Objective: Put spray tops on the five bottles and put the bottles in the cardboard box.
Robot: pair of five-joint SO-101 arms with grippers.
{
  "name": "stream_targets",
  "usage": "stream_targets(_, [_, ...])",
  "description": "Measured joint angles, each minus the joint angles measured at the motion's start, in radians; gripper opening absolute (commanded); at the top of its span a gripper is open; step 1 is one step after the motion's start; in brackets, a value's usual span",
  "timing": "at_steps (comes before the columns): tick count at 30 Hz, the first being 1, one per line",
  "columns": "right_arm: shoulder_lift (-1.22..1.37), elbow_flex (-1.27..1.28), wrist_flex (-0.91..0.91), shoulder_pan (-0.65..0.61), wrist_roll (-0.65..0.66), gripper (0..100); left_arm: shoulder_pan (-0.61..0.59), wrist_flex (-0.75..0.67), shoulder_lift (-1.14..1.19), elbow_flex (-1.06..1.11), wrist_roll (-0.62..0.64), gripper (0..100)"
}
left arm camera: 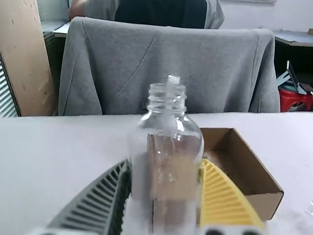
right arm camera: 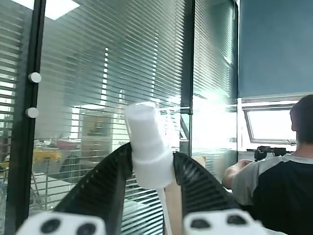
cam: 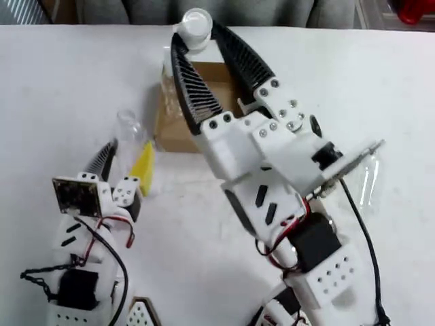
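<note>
A clear, uncapped bottle (left arm camera: 166,147) stands upright on the white table, and my left gripper (left arm camera: 166,169) is shut on it between a grey finger (left arm camera: 98,205) and a yellow one (left arm camera: 222,200). In the high view that bottle (cam: 129,125) and the left gripper (cam: 130,146) are just left of the cardboard box (cam: 170,132). My right gripper (cam: 196,35) is raised over the box, shut on a white spray top (cam: 196,26). The spray top (right arm camera: 146,147) sits between black fingers (right arm camera: 98,191), with its thin tube hanging below. Another bottle's neck shows behind the bottle's neck.
The open box (left arm camera: 244,171) lies right behind the held bottle. Another clear bottle (cam: 367,180) lies on the table (cam: 68,75) to the right, partly under the right arm. A grey-draped chair (left arm camera: 166,63) stands beyond the far table edge.
</note>
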Motion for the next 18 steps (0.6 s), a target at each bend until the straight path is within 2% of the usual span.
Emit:
stream_targets(5, [0.025,-0.031,0.081,-0.029,0.000,1.6,0.000,-0.101,0.000,0.064,0.000,5])
stream_targets(14, [0.112,-0.129,0.255,-0.120,-0.003,1.6,-0.002,-0.115,0.000,0.091,0.000,5])
stream_targets(18, [0.170,-0.163,0.285,-0.121,-0.100,1.8,-0.003,-0.124,0.000,0.120,0.000,5])
